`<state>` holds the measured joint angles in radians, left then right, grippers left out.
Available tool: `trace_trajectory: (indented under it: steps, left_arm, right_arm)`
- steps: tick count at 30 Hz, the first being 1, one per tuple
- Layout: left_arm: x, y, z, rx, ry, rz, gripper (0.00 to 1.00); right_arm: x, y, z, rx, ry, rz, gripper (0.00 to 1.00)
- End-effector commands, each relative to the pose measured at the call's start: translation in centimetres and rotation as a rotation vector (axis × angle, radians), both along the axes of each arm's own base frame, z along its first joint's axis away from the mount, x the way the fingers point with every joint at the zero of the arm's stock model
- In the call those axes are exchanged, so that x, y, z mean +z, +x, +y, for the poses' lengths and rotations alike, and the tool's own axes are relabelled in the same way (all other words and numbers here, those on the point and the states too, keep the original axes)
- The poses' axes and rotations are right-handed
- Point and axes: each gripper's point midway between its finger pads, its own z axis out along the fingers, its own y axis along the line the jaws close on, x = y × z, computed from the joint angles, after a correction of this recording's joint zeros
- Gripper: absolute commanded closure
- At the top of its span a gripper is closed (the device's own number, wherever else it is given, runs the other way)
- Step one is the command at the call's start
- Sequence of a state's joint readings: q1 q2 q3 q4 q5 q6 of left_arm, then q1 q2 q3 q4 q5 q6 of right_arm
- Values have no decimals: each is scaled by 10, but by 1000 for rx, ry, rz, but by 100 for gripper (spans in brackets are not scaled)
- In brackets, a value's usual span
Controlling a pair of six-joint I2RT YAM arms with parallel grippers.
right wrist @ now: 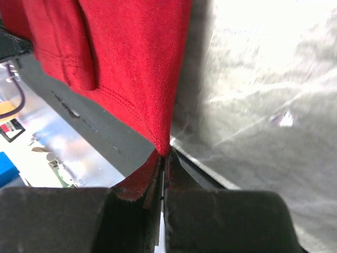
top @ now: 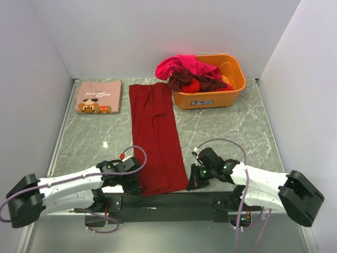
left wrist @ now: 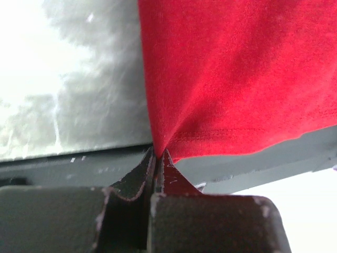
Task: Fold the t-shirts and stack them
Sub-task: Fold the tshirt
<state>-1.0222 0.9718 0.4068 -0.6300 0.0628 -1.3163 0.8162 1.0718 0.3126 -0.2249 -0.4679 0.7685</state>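
Observation:
A plain dark red t-shirt [top: 155,134] lies folded into a long strip down the middle of the table. My left gripper [top: 135,184] is shut on its near left corner [left wrist: 158,150]. My right gripper [top: 192,183] is shut on its near right corner [right wrist: 166,150]. A dusty pink t-shirt with pixel-art print [top: 98,97] lies folded at the far left. Magenta, maroon and red t-shirts [top: 190,74] are piled in the tub.
An orange plastic tub [top: 231,89] stands at the far right, near the back wall. White walls close the table on the left, right and back. A black bar [top: 174,200] runs along the near edge by the arm bases.

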Motion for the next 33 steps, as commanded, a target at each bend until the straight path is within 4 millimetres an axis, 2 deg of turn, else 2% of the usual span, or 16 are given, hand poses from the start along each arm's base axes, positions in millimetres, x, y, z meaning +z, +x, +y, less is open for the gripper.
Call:
trace_trajectory:
  steps: [1,6,9,13,17,18,20,21,23,25,26,27,29,31,33]
  left_arm:
    - [-2,-18,20,31,51,57,99]
    - [6,-11,11,29,-4,16,99]
    - [7,-11,18,34,41,20,99]
    - [35,5,3,52,-17,-51,99]
    - [51,36,-3,124,-25,-170,99]
    - [61,48,-6,149,-24,-213,99]
    - [65,68,-1,206,20,-274,99]
    - [74,79,-3,229,17,-306,99]
    - [79,99,4,281,53,-350,99]
    - [96,123,10,337,65,-420,99]
    - [102,136,16,390,73,-442,99]
    - [114,147,16,422,58,-476,99]
    - [128,171,21,466,49,-550,99]
    - [138,187,26,467,64,-608,99]
    - [147,209,33,505,71,-633,99]
  right_arm:
    - [7,-3,1,-30,32,-6,100]
    - [22,8,12,-30,88,-70,100]
    - [27,11,13,-21,84,-94,100]
    - [45,28,19,-6,80,-179,100]
    - [63,58,26,-28,50,-301,100]
    - [77,68,33,-26,64,-349,100]
    - [86,86,36,-56,51,-406,100]
    - [96,96,40,-70,61,-437,100]
    - [103,117,41,-116,41,-494,100]
    - [120,138,45,-143,48,-562,100]
    - [118,148,46,-148,20,-580,100]
    - [129,162,47,-177,20,-612,100]
    - [128,178,53,-188,5,-628,100]
    - [140,197,59,-213,21,-661,100]
    - [143,215,63,-224,14,-664,100]
